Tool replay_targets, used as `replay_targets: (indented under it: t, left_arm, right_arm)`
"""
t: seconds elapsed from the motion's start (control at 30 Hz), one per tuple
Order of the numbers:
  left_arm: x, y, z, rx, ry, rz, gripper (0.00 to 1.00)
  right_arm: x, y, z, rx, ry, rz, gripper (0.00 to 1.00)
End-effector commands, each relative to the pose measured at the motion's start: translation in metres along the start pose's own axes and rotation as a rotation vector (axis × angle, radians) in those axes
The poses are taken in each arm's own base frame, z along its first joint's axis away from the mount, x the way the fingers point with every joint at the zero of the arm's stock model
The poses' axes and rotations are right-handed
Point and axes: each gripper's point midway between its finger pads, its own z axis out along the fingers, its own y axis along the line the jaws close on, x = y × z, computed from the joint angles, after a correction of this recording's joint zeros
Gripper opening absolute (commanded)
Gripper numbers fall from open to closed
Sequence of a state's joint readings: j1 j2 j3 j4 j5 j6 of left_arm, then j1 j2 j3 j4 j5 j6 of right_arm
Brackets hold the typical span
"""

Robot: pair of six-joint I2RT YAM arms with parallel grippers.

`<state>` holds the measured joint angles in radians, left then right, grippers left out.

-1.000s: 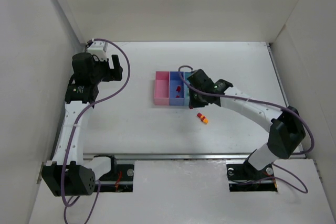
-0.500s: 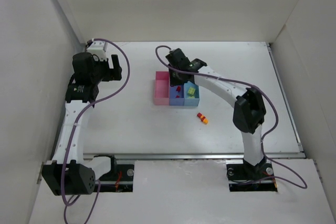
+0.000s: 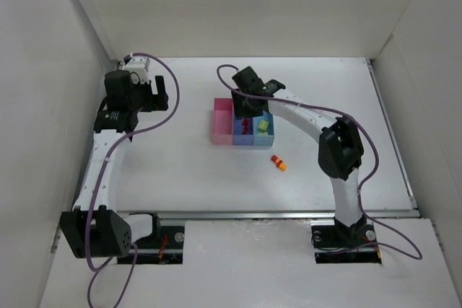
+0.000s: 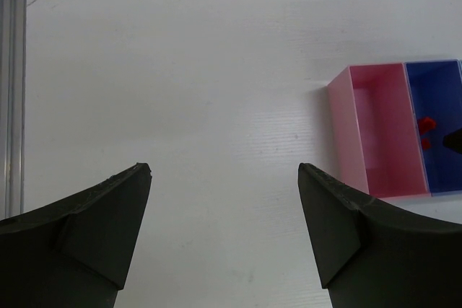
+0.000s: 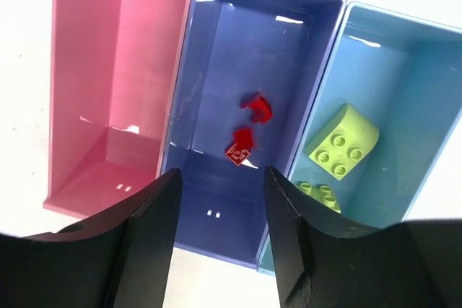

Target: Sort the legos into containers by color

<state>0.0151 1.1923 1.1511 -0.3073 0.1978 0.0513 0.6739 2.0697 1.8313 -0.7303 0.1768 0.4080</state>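
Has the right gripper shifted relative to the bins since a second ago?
Yes. The right gripper went left and toward the far side, from over the light blue bin to over the medium blue bin.

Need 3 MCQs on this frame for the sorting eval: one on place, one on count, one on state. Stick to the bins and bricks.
1. Where does the yellow-green brick lie?
A) pink bin
B) medium blue bin
C) light blue bin

2. How many red pieces are in the medium blue bin?
A) none
B) three
C) five

3. What state is the pink bin in?
A) empty
B) holding an orange brick
C) flipped upside down

Answers:
1 C, the right wrist view shows it on the light blue bin's floor.
2 B, three red pieces lie near that bin's middle.
3 A, only bare pink floor shows inside it.
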Motion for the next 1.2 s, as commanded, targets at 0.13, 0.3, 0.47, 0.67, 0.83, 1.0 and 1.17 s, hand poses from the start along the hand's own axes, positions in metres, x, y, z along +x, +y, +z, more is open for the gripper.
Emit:
replay_targets:
  t: [0.13,0.3,0.47,0.67,0.83,1.0,1.17]
  left_arm:
    - [-0.017,0.003,-0.003,-0.010,-0.055,0.013,0.81]
    - [-0.022,0.004,-0.009,-0.019,-0.074,0.024,0.81]
    - [-0.024,0.005,-0.012,-0.028,-0.084,0.026,0.81]
    - [-0.026,-0.001,-0.015,0.001,-0.093,0.028,0.82]
    - [-0.026,-0.003,-0.015,0.011,-0.093,0.019,0.82]
    - [-0.031,-0.004,-0.021,0.011,-0.113,0.023,0.82]
    - [-0.035,-0.005,-0.028,0.011,-0.132,0.026,0.82]
  right_arm:
    - [-0.022,0.008,-0.024,-0.044,-0.073,-0.018,0.56]
    - [-0.028,-0.001,-0.064,-0.037,-0.094,-0.038,0.56]
    - [0.009,-0.036,-0.118,-0.013,-0.105,-0.104,0.64]
    - [0.094,-0.081,-0.102,0.001,0.144,-0.086,0.71]
    - [0.125,-0.091,-0.086,0.036,0.201,-0.053,0.71]
    - [0.149,-0.104,-0.071,0.108,0.270,-0.031,0.70]
    - [0.163,-0.102,-0.055,0.091,0.291,-0.028,0.68]
